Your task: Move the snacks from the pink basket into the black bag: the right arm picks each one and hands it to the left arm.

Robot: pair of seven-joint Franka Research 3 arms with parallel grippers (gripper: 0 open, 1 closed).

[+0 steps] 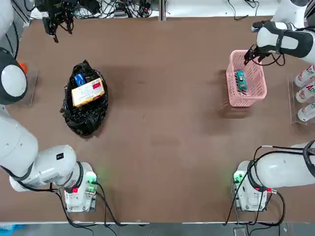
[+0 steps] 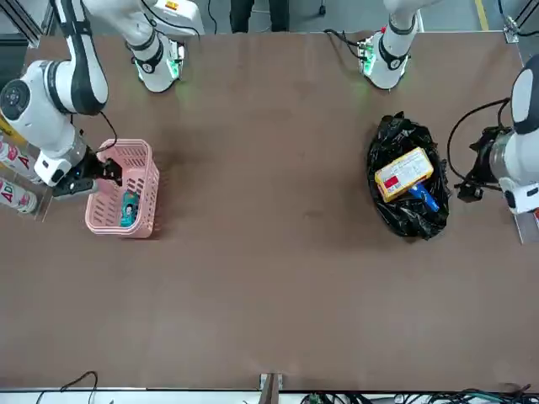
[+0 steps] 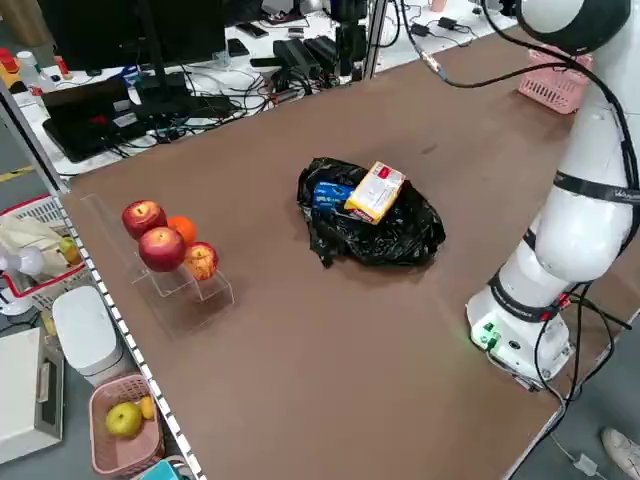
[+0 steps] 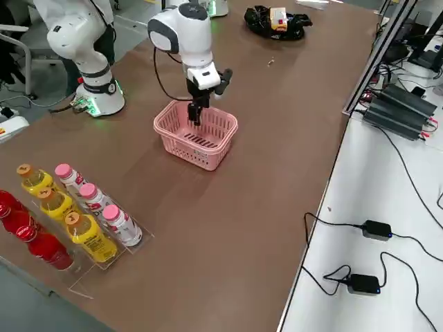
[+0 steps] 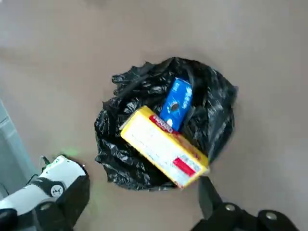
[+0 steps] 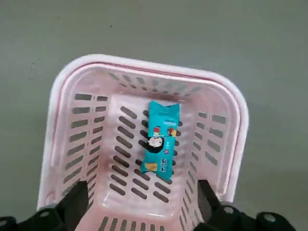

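Note:
The pink basket [image 1: 256, 93] stands at the far right of the table with one teal snack [image 1: 240, 80] lying flat on its floor. My right gripper [image 1: 249, 55] hangs open over the basket's far end, its fingers [image 6: 76, 198] straddling the inside and touching nothing. The teal snack [image 6: 160, 139] lies between and ahead of them. The black bag [image 1: 83, 118] sits at the left with a yellow box [image 1: 88, 92] and a blue packet [image 1: 78, 78] on top. My left gripper [image 5: 139, 211] is open and empty, raised beside the bag.
Drink bottles [image 1: 306, 93] stand in a clear rack just right of the basket. A clear stand with apples and an orange [image 3: 165, 245] sits at the table's left edge. Cables and power bricks [image 1: 93, 10] lie beyond the far edge.

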